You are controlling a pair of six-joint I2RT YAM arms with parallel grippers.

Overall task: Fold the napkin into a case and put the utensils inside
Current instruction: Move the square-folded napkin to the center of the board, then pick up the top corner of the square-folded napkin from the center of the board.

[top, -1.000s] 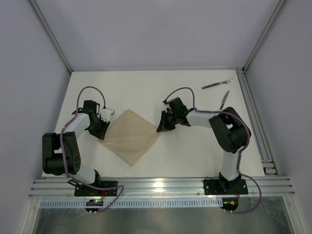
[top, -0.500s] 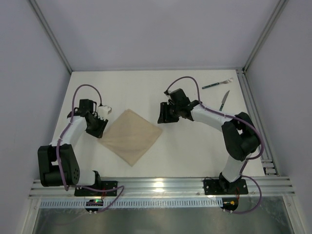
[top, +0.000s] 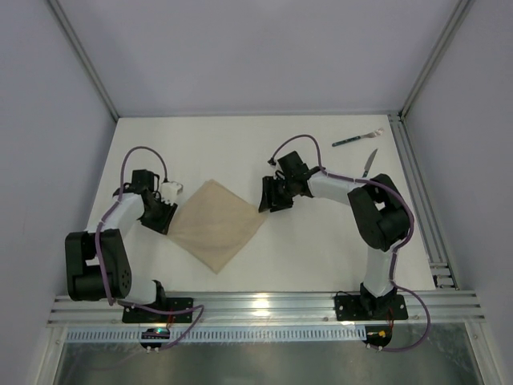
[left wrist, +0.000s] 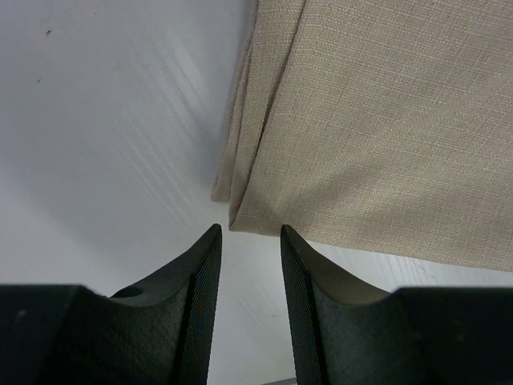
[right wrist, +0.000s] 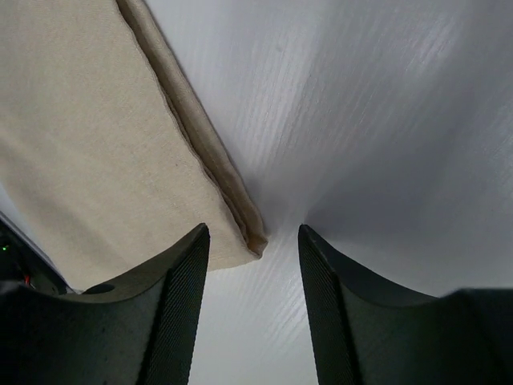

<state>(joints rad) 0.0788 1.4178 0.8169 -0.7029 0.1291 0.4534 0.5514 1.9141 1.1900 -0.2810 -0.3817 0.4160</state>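
Observation:
The beige napkin lies flat on the white table as a diamond, with layered edges showing in both wrist views. My left gripper stands open just short of its left corner; in the left wrist view that gripper has bare table between its fingers and the napkin lies just ahead. My right gripper is open at the right corner, and in its wrist view the corner of the napkin reaches between the tips of the gripper without being held. The fork and knife lie at the far right.
A metal rail runs along the table's right edge, close to the utensils. Another rail crosses the near edge by the arm bases. Grey walls enclose the left, back and right.
My right gripper has opened and let go of the napkin's right corner, rising a little and coming back down. The left gripper has opened slightly wider at the left corner.

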